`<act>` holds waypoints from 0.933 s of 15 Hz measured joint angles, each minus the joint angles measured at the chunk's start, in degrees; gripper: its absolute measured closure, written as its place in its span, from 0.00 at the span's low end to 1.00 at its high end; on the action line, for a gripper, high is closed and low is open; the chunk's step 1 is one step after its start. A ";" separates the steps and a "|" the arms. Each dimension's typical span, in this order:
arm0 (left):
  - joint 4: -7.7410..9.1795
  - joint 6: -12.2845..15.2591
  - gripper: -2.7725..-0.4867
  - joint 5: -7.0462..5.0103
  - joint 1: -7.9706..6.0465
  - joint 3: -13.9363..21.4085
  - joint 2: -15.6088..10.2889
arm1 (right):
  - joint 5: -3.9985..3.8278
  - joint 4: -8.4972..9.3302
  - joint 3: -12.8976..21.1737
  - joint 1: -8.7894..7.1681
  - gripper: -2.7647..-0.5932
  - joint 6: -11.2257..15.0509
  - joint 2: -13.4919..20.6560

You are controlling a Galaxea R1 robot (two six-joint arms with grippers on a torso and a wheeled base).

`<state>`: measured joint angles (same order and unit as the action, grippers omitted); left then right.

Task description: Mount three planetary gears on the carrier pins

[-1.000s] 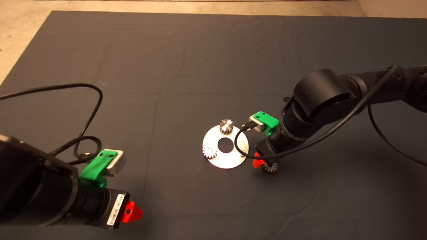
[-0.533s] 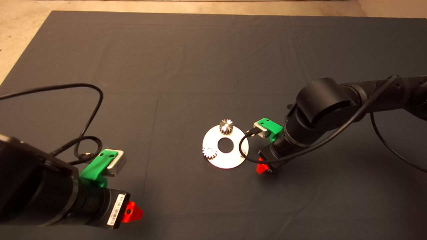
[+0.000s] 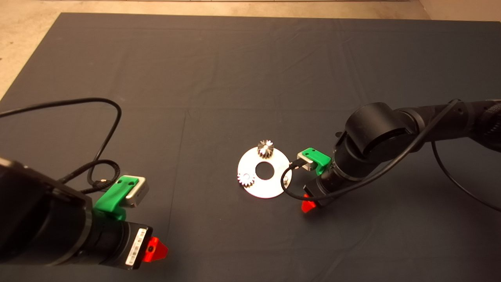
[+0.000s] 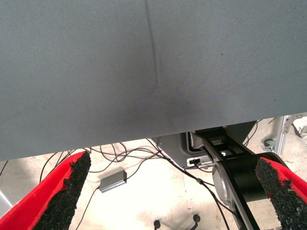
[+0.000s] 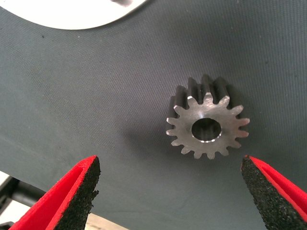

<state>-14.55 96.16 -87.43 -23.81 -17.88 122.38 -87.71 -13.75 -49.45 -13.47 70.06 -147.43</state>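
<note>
The right claw [image 3: 311, 205] is hovering low over the mat [image 3: 235, 70] just beside the disc [image 3: 264, 188], at about its 4 o'clock, with its fingers [image 5: 76, 196] spread wide around the loose third gear [image 5: 207, 127], which is lying flat on the mat, untouched. Two gears are sitting on the disc: one [image 3: 265, 149] at 12 o'clock, apparently tilted, one [image 3: 245, 179] at 8 o'clock. The pin [image 3: 287, 179] at 4 o'clock is standing bare. The left claw [image 3: 154, 250] is waiting wide open at the counter's 7 o'clock.
</note>
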 joint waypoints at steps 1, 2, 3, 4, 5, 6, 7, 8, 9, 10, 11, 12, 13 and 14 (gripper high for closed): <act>0.00 -0.02 0.13 0.00 0.00 0.00 0.00 | 0.01 -0.13 0.00 0.11 0.27 -0.95 0.00; 0.01 -0.02 0.13 0.00 0.01 0.02 0.00 | 0.01 -0.20 0.00 0.35 0.27 -1.84 0.00; 0.01 -0.02 0.13 0.00 -0.02 0.02 0.00 | 0.01 -0.20 0.00 0.35 0.27 -1.86 0.00; 0.00 -0.02 0.13 -0.01 -0.01 0.02 0.00 | 0.04 -0.49 -0.09 0.60 0.27 -3.73 0.13; 0.01 -0.02 0.13 0.00 -0.02 0.05 0.00 | -0.02 -0.95 -0.46 0.60 0.27 -4.47 0.19; 0.01 -0.05 0.13 0.00 -0.02 0.06 0.00 | 0.01 -1.29 -0.82 0.60 0.27 -5.18 0.18; 0.01 -0.02 0.13 -0.01 0.01 0.09 0.00 | 0.00 -1.51 -1.24 0.60 0.27 -5.68 0.18; 0.01 -0.05 0.13 0.00 0.01 0.09 0.00 | 0.01 -1.87 -1.67 0.60 0.27 -6.05 0.18; 0.01 -0.05 0.13 0.00 0.01 0.09 0.00 | 0.00 -2.15 -2.02 0.60 0.27 -6.42 0.18; 0.01 -0.05 0.13 0.00 0.00 0.11 0.00 | 0.00 -2.43 -2.27 0.60 0.27 -6.62 0.18; 0.01 -0.05 0.13 -0.02 0.01 0.20 0.00 | 0.01 -2.67 -2.49 0.60 0.27 -6.83 0.18; 0.02 -0.05 0.13 0.00 0.01 0.33 0.00 | 0.01 -2.95 -2.76 0.60 0.27 -6.91 0.18; 0.01 -0.05 0.13 0.00 -0.02 0.37 0.00 | 0.01 -3.25 -3.06 0.60 0.27 -7.02 0.16; 0.01 -0.05 0.13 0.00 0.01 0.39 0.00 | 0.00 -3.52 -3.38 0.60 0.27 -7.05 0.16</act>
<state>-14.54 96.11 -87.43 -23.81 -17.49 122.38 -87.71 -17.27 -52.82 -12.87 63.01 -147.27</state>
